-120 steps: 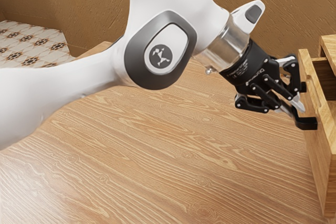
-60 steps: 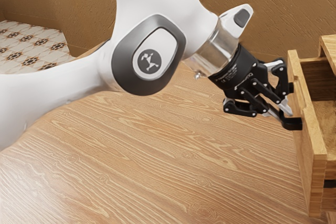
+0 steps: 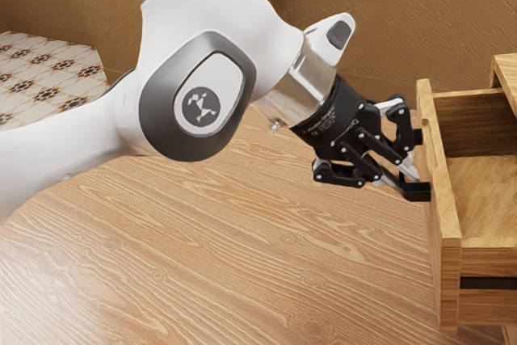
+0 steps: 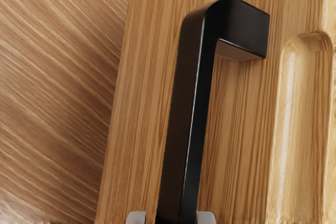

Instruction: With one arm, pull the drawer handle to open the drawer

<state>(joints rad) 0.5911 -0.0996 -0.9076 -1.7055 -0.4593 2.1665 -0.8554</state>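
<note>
Reaching in from the exterior view's left, the white arm [image 3: 194, 103] stretches across the wooden table [image 3: 202, 264] toward the drawer front [image 3: 432, 199]. My gripper [image 3: 404, 174] sits right against that front, tilted downward, its black linkages folded in. The claw is closed narrowly on the drawer handle [image 3: 416, 191], with one finger on each side of the bar.

From the wrist camera I see the handle [image 4: 194, 114] as a flat, matte black bar with square edges. It runs along the drawer front [image 4: 142, 77] and bends at a sharp right angle at its far end to meet the wood. Two grey fingertips [image 4: 137, 217] flank the bar at its near end, touching it. The front is pale wood with straight, fine grain, lighter than the table [image 4: 52, 103] beside it. A rounded groove [image 4: 304, 119] is cut in the wood on the other side of the handle.

Behind the front, the drawer [image 3: 485, 191] stands partly open, its wooden floor and side wall exposed. It juts out from the cabinet [image 3: 507, 70] at the exterior view's right edge.
</note>
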